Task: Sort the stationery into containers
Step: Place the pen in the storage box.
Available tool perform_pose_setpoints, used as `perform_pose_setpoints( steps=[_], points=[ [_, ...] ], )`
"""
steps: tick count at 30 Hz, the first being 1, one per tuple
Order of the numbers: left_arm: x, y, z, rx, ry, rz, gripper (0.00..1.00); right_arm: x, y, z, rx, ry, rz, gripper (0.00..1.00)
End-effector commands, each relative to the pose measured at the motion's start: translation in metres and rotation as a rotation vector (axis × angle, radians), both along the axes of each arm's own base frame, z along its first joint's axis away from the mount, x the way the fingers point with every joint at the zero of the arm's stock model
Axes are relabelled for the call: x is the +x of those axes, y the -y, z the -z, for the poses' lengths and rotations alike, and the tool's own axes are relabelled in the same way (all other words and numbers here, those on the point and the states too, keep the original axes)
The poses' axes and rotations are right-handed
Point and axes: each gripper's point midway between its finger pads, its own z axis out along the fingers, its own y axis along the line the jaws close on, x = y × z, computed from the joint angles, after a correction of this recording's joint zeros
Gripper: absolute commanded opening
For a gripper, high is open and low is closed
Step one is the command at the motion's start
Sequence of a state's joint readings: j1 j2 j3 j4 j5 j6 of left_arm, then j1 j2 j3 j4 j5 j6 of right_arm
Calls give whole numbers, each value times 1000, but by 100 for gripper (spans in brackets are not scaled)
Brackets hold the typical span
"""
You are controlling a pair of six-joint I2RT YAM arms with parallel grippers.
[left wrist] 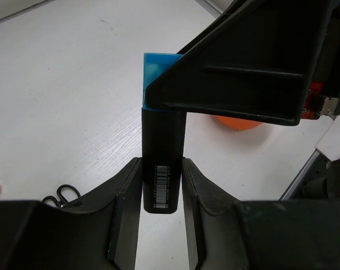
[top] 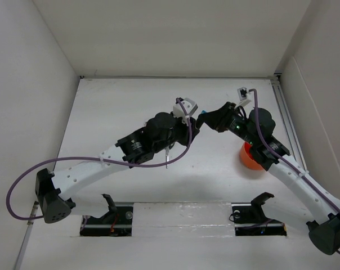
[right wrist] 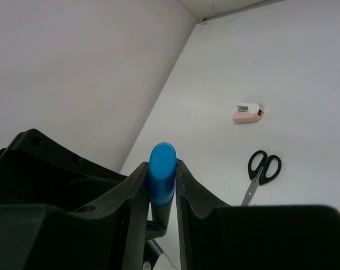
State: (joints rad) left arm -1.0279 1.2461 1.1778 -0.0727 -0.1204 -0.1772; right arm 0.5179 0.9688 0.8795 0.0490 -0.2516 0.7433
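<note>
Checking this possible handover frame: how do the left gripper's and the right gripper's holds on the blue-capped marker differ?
The left gripper clamps the marker on its black barrel, at the barcode end. The right gripper clamps its blue cap. In the top view the left gripper reaches in from the left, the right gripper from the right. Shared: both are shut on the same marker.

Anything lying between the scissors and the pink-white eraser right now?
No. In the right wrist view, the table between the scissors and the pink-white eraser is bare.
</note>
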Motion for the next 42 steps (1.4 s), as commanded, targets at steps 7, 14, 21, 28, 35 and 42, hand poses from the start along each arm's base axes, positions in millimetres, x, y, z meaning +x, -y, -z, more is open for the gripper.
perform_pose_setpoints(
  steps=[7,14,21,28,35,42],
  points=[
    [4,-1,-26,-78,58,-30,0,-16,-14,-20,71,35,-85,0],
    [-12,-4,-37,-101,43,34,100,4,0,-23,57,52,51,0],
    [-3,-57,-13,40,-111,-235,100,51,83,-14,-197,-27,560,0],
    [-1,-188,7,150,-93,-732,100,47,216,25,-477,-177,1108,0],
    [-18,-213,44,29,-117,-725,100,41,281,47,-568,-266,1318,0],
    [-19,-217,46,29,-114,-736,100,50,291,84,-616,-359,1330,0]
  ],
)
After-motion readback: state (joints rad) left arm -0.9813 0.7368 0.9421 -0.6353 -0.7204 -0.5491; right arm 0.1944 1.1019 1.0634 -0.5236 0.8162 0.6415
